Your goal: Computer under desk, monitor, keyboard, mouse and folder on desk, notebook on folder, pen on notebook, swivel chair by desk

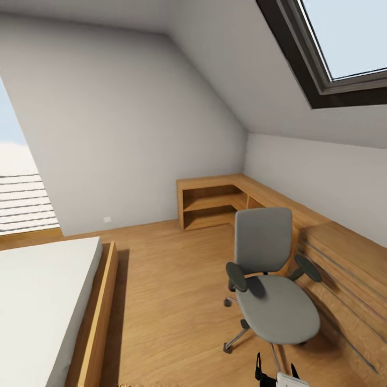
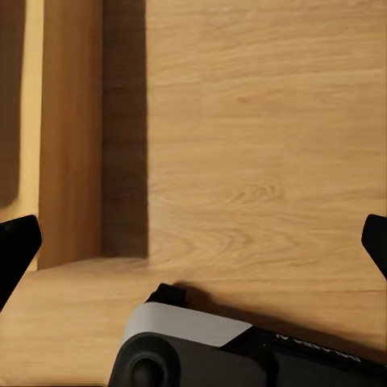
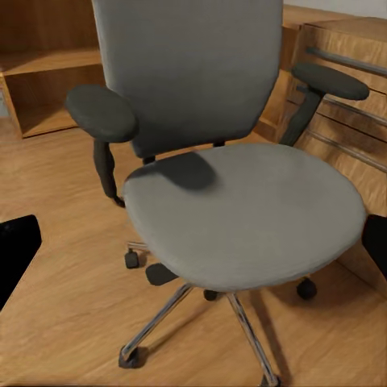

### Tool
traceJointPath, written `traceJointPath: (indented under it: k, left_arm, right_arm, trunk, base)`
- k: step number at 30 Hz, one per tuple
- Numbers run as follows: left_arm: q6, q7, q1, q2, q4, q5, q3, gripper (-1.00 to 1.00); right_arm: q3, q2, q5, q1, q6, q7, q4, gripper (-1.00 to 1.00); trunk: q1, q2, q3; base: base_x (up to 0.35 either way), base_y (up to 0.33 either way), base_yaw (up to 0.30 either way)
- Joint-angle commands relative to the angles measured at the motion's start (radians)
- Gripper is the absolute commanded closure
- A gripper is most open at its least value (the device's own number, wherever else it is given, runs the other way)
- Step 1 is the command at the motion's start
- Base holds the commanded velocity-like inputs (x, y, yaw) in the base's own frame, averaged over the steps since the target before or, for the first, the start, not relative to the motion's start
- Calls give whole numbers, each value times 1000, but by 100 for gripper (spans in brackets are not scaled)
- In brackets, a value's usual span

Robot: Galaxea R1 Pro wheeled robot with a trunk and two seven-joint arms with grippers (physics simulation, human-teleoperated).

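Wood-floored attic bedroom was seen; swivel chair [image 1: 271, 279] stood beside a light-wood chest [image 1: 349, 279], seat bare. Right gripper [image 3: 193, 242], spread wide and empty, was aimed at the seat; left gripper [image 2: 193, 242] likewise empty. Chair likely best gripped at 1 armrest [image 3: 101, 113].

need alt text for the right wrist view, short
A grey upholstered swivel chair with a tall back, black armrests and a chrome star base on casters stands on a light wood floor, its seat empty. Behind it are open wooden shelves and a light-wood chest with long bar handles. The right gripper's dark fingertips frame the picture's edges, spread wide.
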Motion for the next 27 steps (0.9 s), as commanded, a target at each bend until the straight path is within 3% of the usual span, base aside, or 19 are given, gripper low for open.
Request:
traceJointPath:
  k: [1, 27]
  left_arm:
    - [-6, 5, -2, 1, -1, 11, -8, -100]
    - [-6, 5, -2, 0, 0, 11, -8, -100]
  right_arm:
    - [9, 0, -8, -1, -3, -3, 0, -100]
    - [19, -1, -6, -1, -2, 4, 2, -100]
  trunk:
    - [0, -2, -3]
    - [0, -2, -35]
  base:
    - [0, 0, 190]
    - [0, 0, 177]
